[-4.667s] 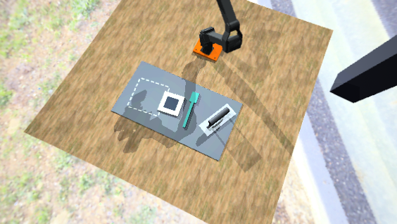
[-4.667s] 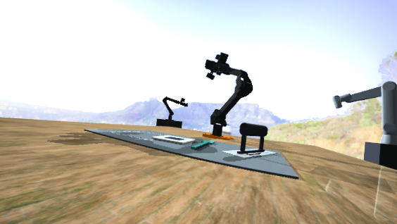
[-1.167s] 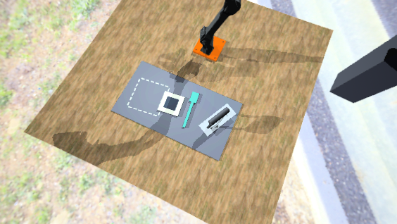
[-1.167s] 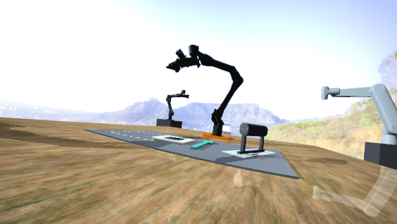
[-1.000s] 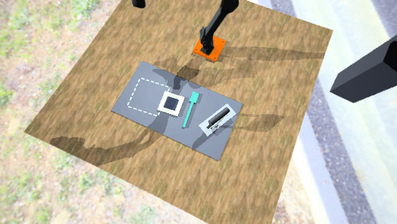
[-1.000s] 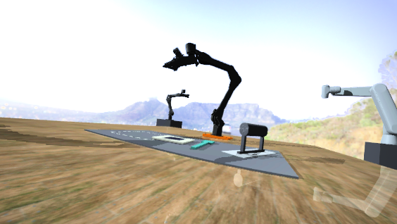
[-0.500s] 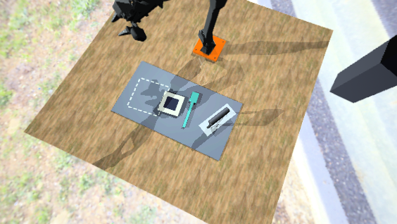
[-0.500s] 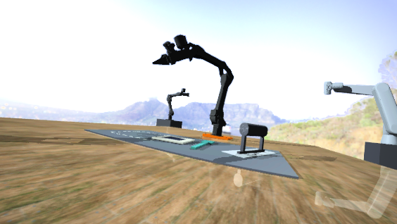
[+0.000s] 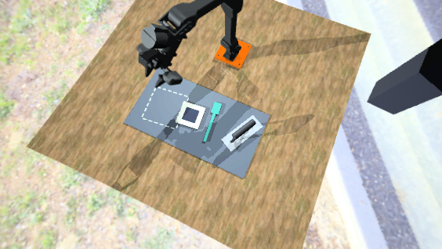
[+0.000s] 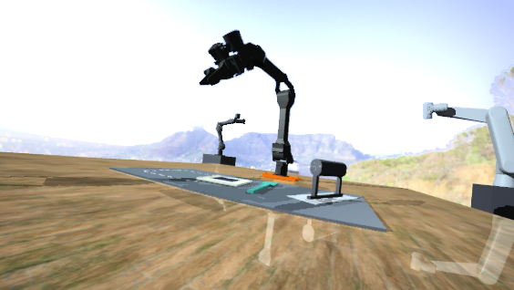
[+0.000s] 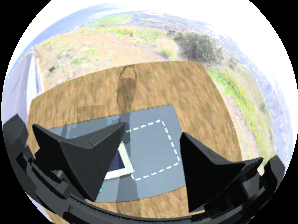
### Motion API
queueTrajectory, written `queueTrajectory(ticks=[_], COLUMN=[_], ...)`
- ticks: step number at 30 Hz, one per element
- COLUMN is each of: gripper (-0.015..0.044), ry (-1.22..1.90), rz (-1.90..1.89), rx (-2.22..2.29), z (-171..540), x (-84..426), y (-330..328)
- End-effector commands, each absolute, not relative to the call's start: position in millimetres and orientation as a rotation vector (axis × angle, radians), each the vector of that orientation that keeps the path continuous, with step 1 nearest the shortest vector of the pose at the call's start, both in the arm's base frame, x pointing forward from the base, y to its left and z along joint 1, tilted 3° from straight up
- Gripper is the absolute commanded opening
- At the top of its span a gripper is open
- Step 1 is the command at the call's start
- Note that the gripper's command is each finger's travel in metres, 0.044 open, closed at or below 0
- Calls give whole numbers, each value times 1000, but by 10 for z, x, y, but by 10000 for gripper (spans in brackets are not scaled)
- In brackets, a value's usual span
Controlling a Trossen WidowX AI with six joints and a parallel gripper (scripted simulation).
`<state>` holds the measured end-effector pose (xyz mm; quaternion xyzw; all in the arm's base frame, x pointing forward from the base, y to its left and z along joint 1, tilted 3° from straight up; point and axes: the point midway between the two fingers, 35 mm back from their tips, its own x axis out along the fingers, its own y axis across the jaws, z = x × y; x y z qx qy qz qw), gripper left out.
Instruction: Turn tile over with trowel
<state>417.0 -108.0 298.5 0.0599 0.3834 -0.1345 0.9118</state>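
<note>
The tile [image 9: 191, 115] [image 10: 223, 181] [image 11: 119, 164] lies flat on the grey mat [image 9: 134, 118] [image 10: 364, 216] [image 11: 155, 185], dark square with a white border facing up, beside the dashed outline [image 9: 143, 117] [image 11: 162, 120]. The small teal trowel [image 9: 215, 108] [image 10: 262, 187] lies flat on the mat on the tile's other side; only a speck shows in the wrist view. My gripper [image 9: 152, 80] [image 10: 204, 78] [image 11: 153, 131] is open and empty, well above the mat's outline end. Its left finger in the wrist view hides part of the tile.
A larger tool with a pale plate and raised black handle [image 9: 244, 131] [image 10: 329, 168] stands at the mat's other end. My arm's orange base plate [image 9: 244, 59] [image 10: 292, 179] is behind the mat. A grey arm [image 10: 498, 137] and a small black arm [image 10: 221, 137] stand farther off.
</note>
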Motion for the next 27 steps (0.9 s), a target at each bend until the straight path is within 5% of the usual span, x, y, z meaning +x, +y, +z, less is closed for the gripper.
queueTrajectory(ticks=[1, 12, 27], gripper=[270, 270, 270], ry=[892, 1193, 1568], rz=[-203, -103, -240], rx=[196, 316, 322], z=[2734, 2147, 1431], x=[4362, 4388, 3566], y=[-549, 1019, 2639])
